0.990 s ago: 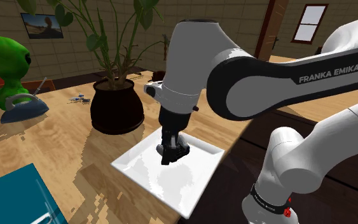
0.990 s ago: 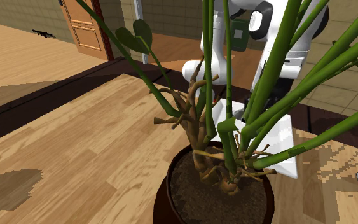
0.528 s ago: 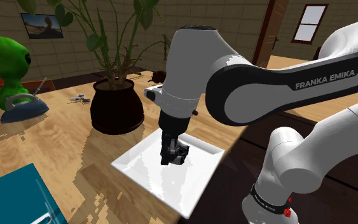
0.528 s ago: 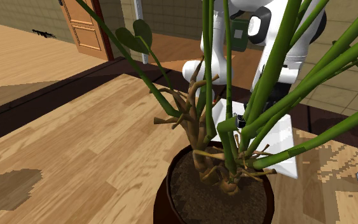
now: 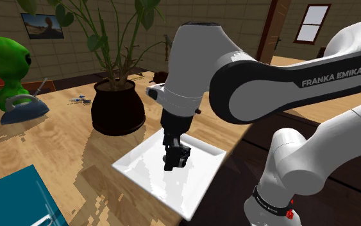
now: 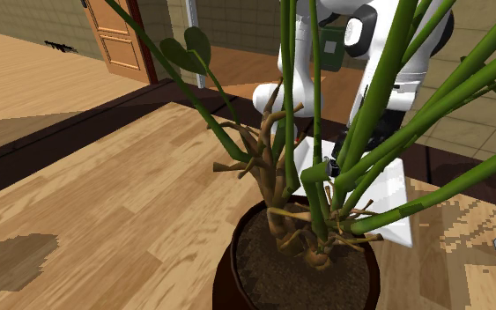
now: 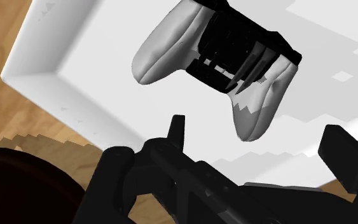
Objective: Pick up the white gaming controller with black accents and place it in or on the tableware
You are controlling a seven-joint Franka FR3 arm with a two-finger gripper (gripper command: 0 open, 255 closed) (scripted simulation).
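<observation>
- Tan walls with a framed picture [image 5: 42, 24], a brown door [image 5: 272, 32] and a window [image 5: 313, 22] stand behind a wooden table [image 5: 63, 144].
- On the table a white square plate [image 5: 201, 176] lies near the edge, just beside a potted plant [image 5: 117, 106] in a dark round pot.
- Toward the shoulder view's left are a green alien figure [image 5: 6, 64], a blue iron [image 5: 24, 109] in front of it, and a teal box [image 5: 15, 199] at the lower corner.
- The white arm [image 5: 198, 70] bends down over the plate, and the gripper [image 5: 176, 159] points at its middle, very close above it.
- In the wrist view the gripper [image 7: 258, 137] has its two black fingers standing wide apart with nothing clasped.
- The controller [image 7: 219, 63], white with a black middle, lies on the plate's [image 7: 63, 76] flat inside, beyond the fingertips and clear of them.
- From the second exterior view, the plant's green stems cross in front of the plate [image 6: 394, 185] and the arm.
</observation>
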